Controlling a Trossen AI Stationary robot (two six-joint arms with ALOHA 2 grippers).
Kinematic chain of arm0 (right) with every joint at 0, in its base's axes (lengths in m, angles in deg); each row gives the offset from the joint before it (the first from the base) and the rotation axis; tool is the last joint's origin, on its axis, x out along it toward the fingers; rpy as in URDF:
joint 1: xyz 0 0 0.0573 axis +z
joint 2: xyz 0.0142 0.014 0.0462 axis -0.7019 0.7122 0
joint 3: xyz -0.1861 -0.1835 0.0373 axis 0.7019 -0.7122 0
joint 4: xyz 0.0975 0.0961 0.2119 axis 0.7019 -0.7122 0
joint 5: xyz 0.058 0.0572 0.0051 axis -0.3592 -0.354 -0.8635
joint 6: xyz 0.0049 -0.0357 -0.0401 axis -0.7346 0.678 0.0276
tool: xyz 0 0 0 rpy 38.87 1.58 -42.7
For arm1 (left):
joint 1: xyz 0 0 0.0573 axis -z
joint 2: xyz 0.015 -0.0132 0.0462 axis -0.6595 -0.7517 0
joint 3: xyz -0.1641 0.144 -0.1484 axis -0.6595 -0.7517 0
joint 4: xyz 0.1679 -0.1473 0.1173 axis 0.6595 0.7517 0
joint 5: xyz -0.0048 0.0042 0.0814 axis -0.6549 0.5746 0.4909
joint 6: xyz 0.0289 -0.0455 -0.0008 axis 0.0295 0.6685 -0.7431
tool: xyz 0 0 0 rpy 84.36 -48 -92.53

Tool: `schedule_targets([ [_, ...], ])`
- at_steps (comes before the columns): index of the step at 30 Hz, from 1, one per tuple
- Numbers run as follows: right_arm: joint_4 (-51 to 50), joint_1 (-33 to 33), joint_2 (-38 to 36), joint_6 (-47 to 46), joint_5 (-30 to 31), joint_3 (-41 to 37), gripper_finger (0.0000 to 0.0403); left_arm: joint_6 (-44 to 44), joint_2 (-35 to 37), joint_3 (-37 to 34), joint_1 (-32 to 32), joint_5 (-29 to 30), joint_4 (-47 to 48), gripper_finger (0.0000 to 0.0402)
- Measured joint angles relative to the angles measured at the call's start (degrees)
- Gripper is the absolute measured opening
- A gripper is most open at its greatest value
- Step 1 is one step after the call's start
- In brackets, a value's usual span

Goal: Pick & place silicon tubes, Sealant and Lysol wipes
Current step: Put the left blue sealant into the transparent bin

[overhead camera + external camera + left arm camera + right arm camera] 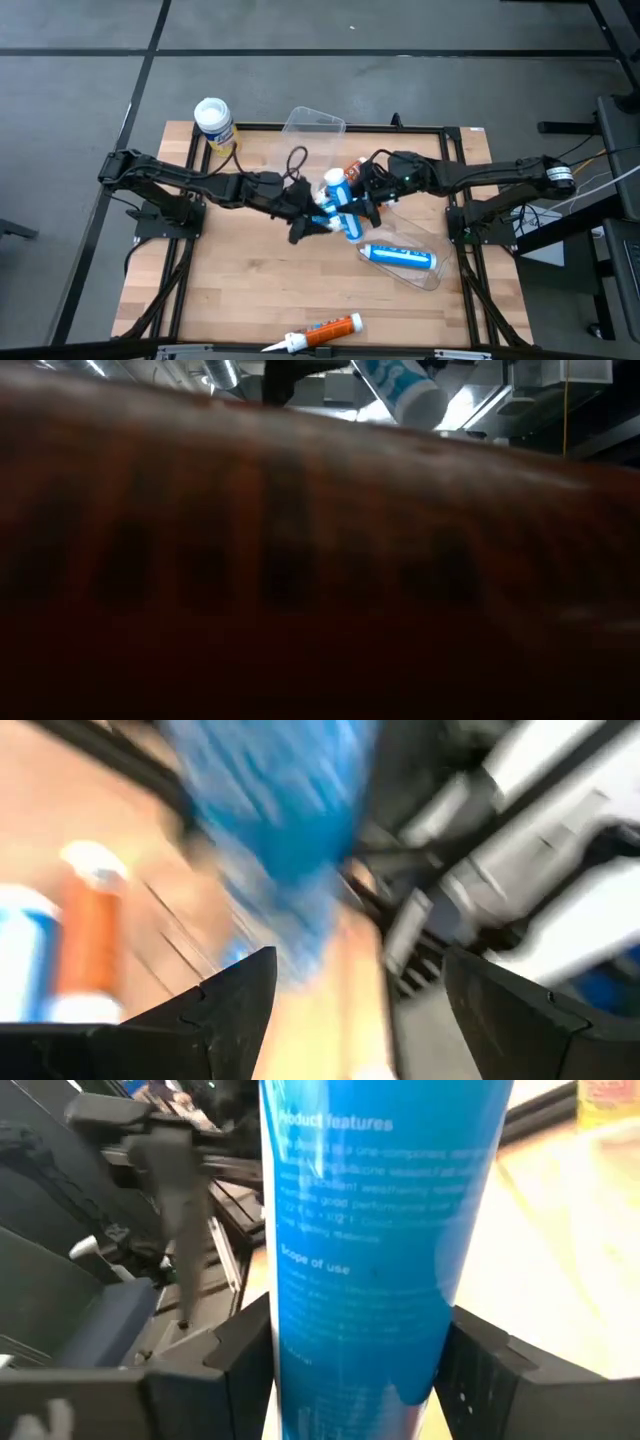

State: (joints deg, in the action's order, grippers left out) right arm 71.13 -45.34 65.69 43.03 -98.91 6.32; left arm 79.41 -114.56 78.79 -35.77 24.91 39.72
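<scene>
My right hand (355,1370) is clamped around a blue silicone tube (380,1230), a finger on either side of its body, holding it above the middle of the tabletop (230,290). My left hand (355,1010) has its fingers spread apart, with nothing between them, just beside that same tube. Seen from above, both hands meet over the tabletop's centre. A second blue tube (398,257) lies in a clear plastic tray (432,272) toward my right side. An orange sealant tube (325,331) with a white nozzle lies near the front edge. The Lysol wipes (213,121) stand upright at the far left corner, well apart from both hands.
</scene>
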Motion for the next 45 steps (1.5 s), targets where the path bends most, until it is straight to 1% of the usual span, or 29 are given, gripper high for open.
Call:
schedule_targets([
  [4, -4.81, 0.0, -1.64, -0.22, 0.0, 0.0, 0.0216, 5.64, 0.0, 0.02, 1.26, -9.61, 3.38, 0.0278],
  [8, -7.35, 0.0, -3.34, -0.24, -0.01, 0.0, 0.0216, 9.95, -0.01, 0.02, 4.18, -14.75, 7.78, 0.0274],
  [10, -8.21, 0.0, -3.9, -0.25, 0.27, 0.0, 0.0216, 11.47, -0.02, 0.02, 6.12, -15.67, 9.46, 0.0264],
  [15, -9.93, 0.0, -5.24, -0.38, 0.36, 0.0, 0.0216, 12.7, -0.03, 0.02, 10.72, -15.68, 11.46, 0.0225],
  [18, -10.43, 0.0, -5.35, -0.73, 0.18, 0.0, 0.0216, 13.85, -0.04, 0.02, 12.73, -15.62, 11.99, 0.0192],
  [20, -10.41, 0.01, -5.45, -1.3, -0.04, 0.0, 0.0216, 13.92, -0.04, 0.02, 13.87, -15.49, 11.98, 0.0163],
  [23, -11.38, 0.04, -5.49, -3.05, -0.74, 0.0, 0.0216, 13.84, -0.04, 0.02, 15.53, -15.58, 12.0, 0.0107],
  [25, -12.68, 0.23, -5.49, -4.0, -1.1, 0.0, 0.0216, 12.8, -0.04, 0.02, 16.65, -15.92, 12.0, 0.0063],
  [27, -13.25, 0.64, -5.49, -5.19, -1.13, 0.0, 0.0216, 12.2, -0.04, 0.02, 17.58, -17.88, 12.0, 0.0021],
  [28, -13.54, 0.94, -5.49, -5.42, -1.15, 0.0, 0.0216, 12.3, -0.04, 0.02, 18.19, -18.97, 12.14, 0.0012],
  [31, -14.15, 2.0, -5.49, -8.22, -1.71, 0.0, 0.0216, 12.44, -0.07, 0.0, 20.49, -20.25, 13.09, 0.0003],
  [35, -14.27, 3.52, -5.49, -12.76, -1.78, 0.1, 0.0216, 12.48, -0.07, 0.0, 23.85, -19.66, 12.84, 0.0002],
  [37, -14.33, 4.43, -5.47, -13.58, -1.63, 0.59, 0.0216, 12.48, -0.32, 0.0, 25.19, -18.21, 13.23, 0.0002],
  [40, -14.46, 5.72, -5.47, -15.17, -1.06, 1.38, 0.0216, 12.43, -0.86, 0.0, 27.19, -14.43, 14.52, 0.0002],
  [45, -18.94, 8.49, -5.47, -18.17, -1.08, 2.33, 0.0216, 12.39, -2.82, 0.0, 29.92, -10.78, 18.78, 0.0002],
])
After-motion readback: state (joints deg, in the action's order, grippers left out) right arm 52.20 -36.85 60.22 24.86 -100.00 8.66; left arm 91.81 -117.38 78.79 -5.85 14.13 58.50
